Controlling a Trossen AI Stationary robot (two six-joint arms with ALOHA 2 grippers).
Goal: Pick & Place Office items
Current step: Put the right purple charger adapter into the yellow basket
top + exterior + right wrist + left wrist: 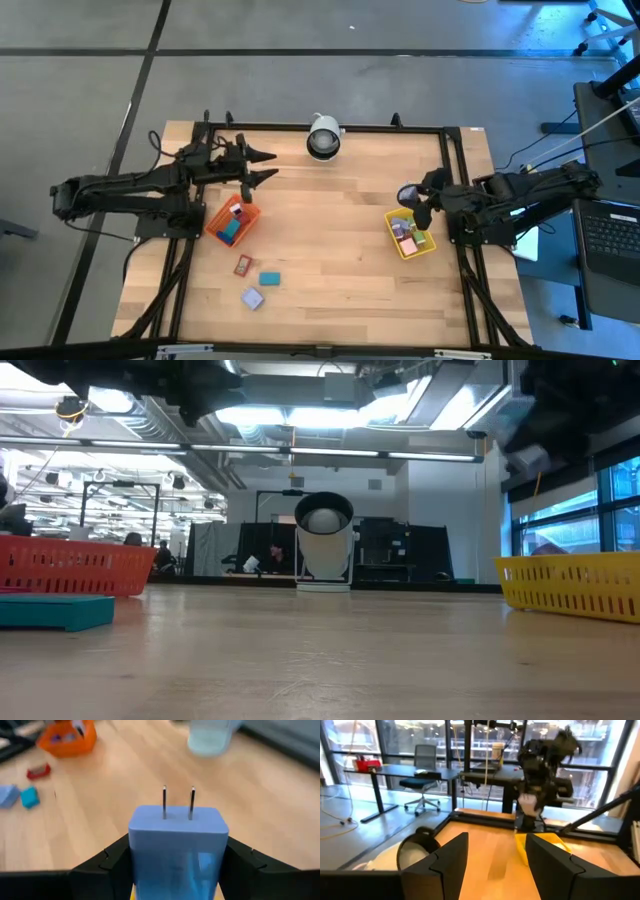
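Wooden table under two dark arms. Right gripper clamps a pale blue plug adapter, prongs pointing away, above the yellow tray. Well ahead of it lie red, teal and lavender items near the orange tray. Left gripper hangs spread, empty.

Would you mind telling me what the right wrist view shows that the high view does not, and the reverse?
Only the right wrist view shows the right gripper shut on a pale blue plug adapter with two metal prongs. Only the high view shows the yellow tray under that gripper, and the left gripper, open, beyond the orange tray. Both show the orange tray and three loose items on the table: red, teal, lavender.
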